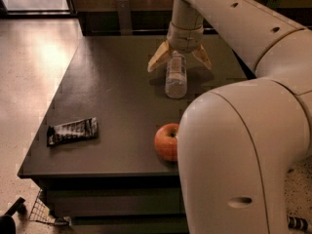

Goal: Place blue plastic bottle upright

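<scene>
The clear plastic bottle (176, 76) with a white label lies on its side on the dark table (112, 82), its length running away from the camera. My gripper (179, 60) hangs over the bottle's far end. Its two tan fingers (158, 58) are spread wide, one on each side of the bottle, and hold nothing. The bottle's cap is hidden under the gripper.
A red apple (167, 141) sits near the table's front edge, partly behind my arm's white body (234, 160). A dark snack-bar wrapper (72, 131) lies at the front left. A wire basket (46, 213) stands on the floor at the lower left.
</scene>
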{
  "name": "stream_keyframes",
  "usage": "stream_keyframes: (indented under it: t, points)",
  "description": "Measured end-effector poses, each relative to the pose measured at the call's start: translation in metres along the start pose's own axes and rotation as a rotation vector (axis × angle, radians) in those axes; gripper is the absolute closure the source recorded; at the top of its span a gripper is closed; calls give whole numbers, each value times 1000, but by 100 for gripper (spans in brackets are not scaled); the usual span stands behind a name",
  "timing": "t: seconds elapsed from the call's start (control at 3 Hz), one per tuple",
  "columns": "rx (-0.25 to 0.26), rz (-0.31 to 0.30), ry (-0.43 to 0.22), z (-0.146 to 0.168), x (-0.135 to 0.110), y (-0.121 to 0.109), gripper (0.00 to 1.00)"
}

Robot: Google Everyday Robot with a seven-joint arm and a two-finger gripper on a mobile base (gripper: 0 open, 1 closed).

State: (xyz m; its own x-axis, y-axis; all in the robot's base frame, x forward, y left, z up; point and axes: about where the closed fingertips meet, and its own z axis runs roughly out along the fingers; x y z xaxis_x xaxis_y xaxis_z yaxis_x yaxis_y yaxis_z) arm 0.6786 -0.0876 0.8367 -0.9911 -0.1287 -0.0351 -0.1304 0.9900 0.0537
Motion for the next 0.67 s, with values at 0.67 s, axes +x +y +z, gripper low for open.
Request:
stream_keyframes:
  t: [0.67]
  points:
    - [-22, 14, -12, 10, 6, 2, 49]
